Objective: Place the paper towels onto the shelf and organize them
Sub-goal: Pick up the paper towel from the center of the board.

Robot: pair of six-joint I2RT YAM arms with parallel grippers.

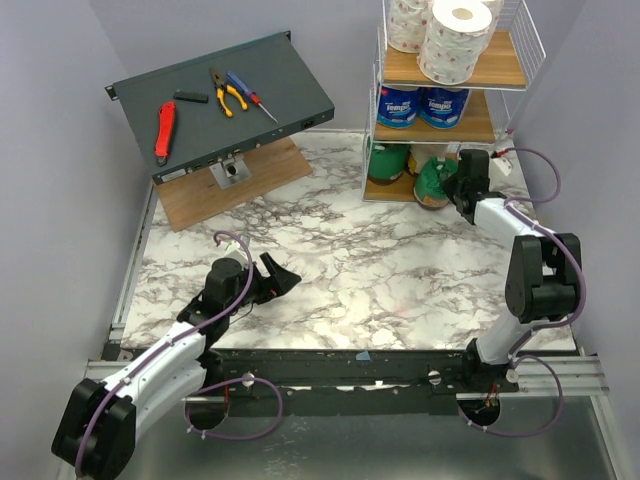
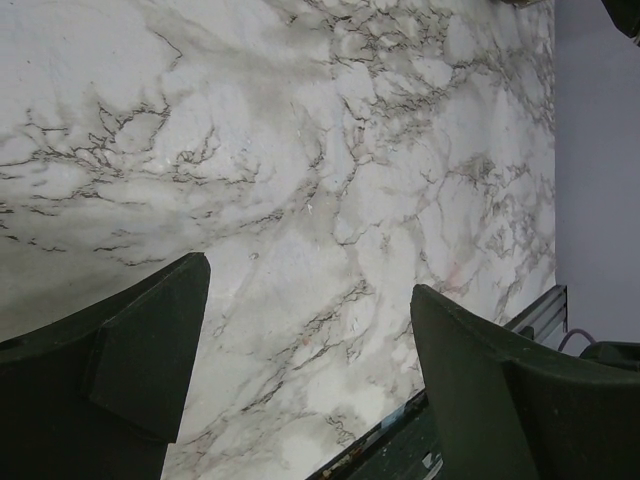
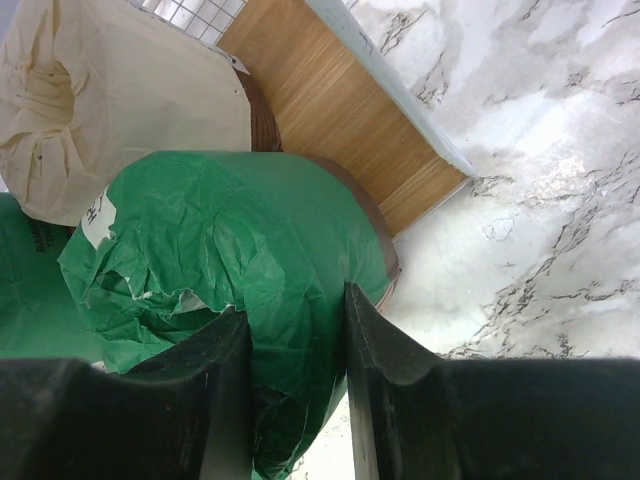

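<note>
Right-arm jaws pinch the green paper towel roll [image 3: 230, 230], tucked end facing them, at the front edge of the shelf [image 1: 505, 68]; left jaws spread empty, far from it.

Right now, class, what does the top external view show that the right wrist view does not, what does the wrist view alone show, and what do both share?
Top external only: white rolls and blue-wrapped rolls on upper tiers of the shelf, hand tools on the grey panel, and the open left gripper. Right wrist only: how the right gripper pinches the green roll. Both: that green roll, the bottom board, the marble table.
</note>
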